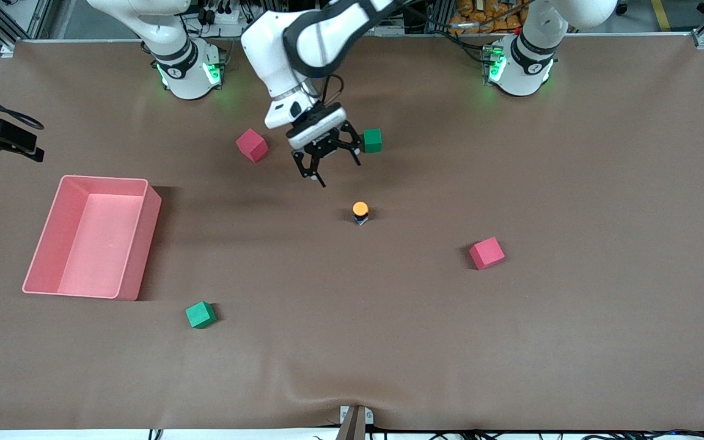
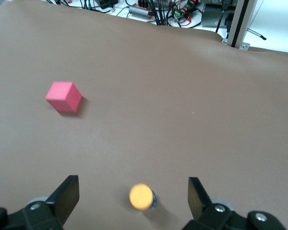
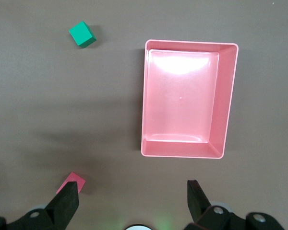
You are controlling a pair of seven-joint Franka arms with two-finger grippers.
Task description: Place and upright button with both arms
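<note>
The button (image 1: pixel 360 212) stands upright near the middle of the brown table, orange cap on top, with nothing touching it. My left gripper (image 1: pixel 335 167) hangs open and empty above the table, between the button and the arm bases. In the left wrist view the button (image 2: pixel 141 196) shows on the table between the spread fingers (image 2: pixel 67 196) of the left gripper (image 2: pixel 133 203). My right gripper (image 3: pixel 133 203) is open and empty, high above the table beside the pink bin (image 3: pixel 228 100). It is at the left edge of the front view, where the right arm's base (image 1: pixel 186 67) also shows.
The pink bin (image 1: pixel 135 244) sits toward the right arm's end. Two pink-red cubes (image 1: pixel 252 145) (image 1: pixel 486 253) and two green cubes (image 1: pixel 372 140) (image 1: pixel 200 315) lie scattered around the button. The right wrist view shows a green cube (image 3: pixel 81 34) and a pink-red cube (image 3: pixel 73 183).
</note>
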